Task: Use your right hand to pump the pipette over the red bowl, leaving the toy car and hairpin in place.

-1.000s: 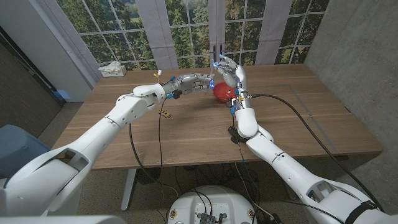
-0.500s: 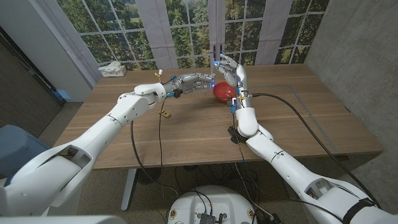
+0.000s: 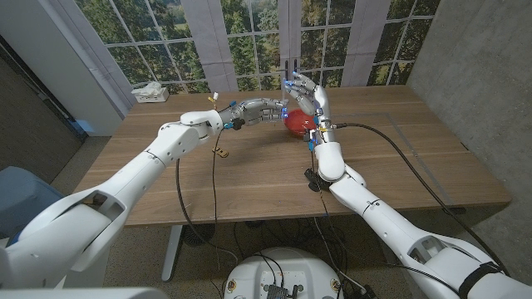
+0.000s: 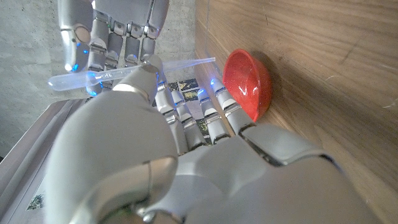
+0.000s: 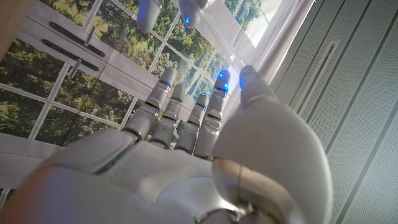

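Pipette [image 4: 130, 71]: a clear plastic tube, lying across the tips of the left hand's fingers, its thin end toward the red bowl and its bulb end toward the right hand's fingers in the left wrist view.
Left hand [image 3: 259, 109]: reached out over the far middle of the table, fingers stretched toward the bowl; it grips the pipette between thumb and fingers [image 4: 180, 115].
Right hand [image 3: 307, 98]: raised just behind and above the bowl, palm upright, fingers apart and pointing up. In the left wrist view its fingertips [image 4: 102, 46] stand right at the pipette's bulb end; whether they touch it I cannot tell.
Red bowl [image 3: 299, 123]: on the wooden table [image 3: 399, 158], far middle, directly under where the two hands meet. In the left wrist view it sits just beside the pipette's thin end.
Hairpin [image 3: 221, 152]: a small yellowish thing lying on the table under the left forearm, well apart from the bowl.
Tissue box [image 3: 150, 92]: at the table's far left corner by the window.
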